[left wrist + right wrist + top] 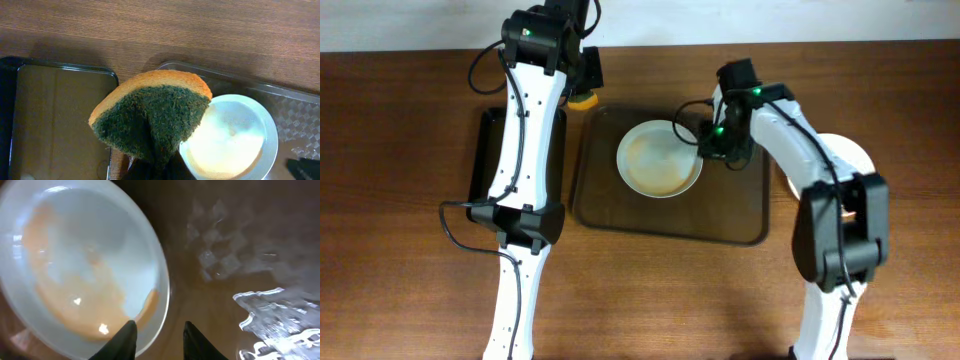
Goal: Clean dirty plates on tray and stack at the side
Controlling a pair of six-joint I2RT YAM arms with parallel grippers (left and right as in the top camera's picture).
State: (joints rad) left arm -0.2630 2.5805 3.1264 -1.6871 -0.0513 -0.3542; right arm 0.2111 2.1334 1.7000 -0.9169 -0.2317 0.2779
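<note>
- The right gripper [159, 324], jaws slightly parted and holding nothing, straddles the plate [85, 270] at its right rim.
- The sauce-smeared plate lies mid tray [740, 225], left of that gripper.
- The left gripper [586, 85] pinches a sponge [155, 115] over the tray's far-left corner.

Overhead, the left arm [525, 150] covers all but an orange sliver of the sponge [583, 100] at upper centre and much of the black tray [485, 150] at left. The right arm [800, 140] masks the white plate [847, 155] at far right, and we cannot count how many lie there. In the left wrist view, the sponge hides most of the left claw [150, 172] at the bottom edge. The right wrist view crops the smeared plate [75, 270] at left and bottom.
</note>
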